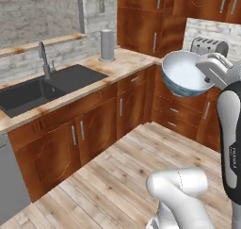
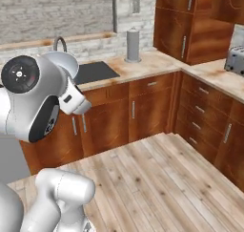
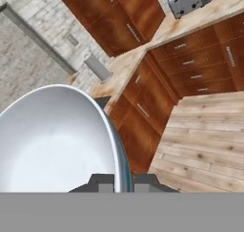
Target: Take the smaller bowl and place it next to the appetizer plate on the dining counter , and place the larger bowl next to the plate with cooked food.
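- Currently the gripper [image 3: 123, 181] is clenched on the rim of the small bowl [image 1: 187, 73], one finger inside and one outside, and carries it in the air above the floor.
- Judged step: transport of the bowl toward the dining counter. Keep the wrist attitude constant so the rim does not slide between the fingers.
- Hold the bowl high enough to pass over the worktop [image 1: 123, 62] edge; the grip on one side of the rim only gives poor resistance to swinging, so slow base turns are advisable.
- Release only once the appetizer plate is located and the bowl base sits flat beside it.
- Left base view: the bowl appears at 2 o'clock, tilted, white inside toward the camera, blue pattern beneath, in front of the toaster [image 1: 209, 46].
- Right base view: the arm covers most of the bowl; a pale rim shows at 10 o'clock, before the sink [image 2: 95, 71].
- Hand view: the rim grip is shown directly, bowl at 8 o'clock, toaster at 1 o'clock.
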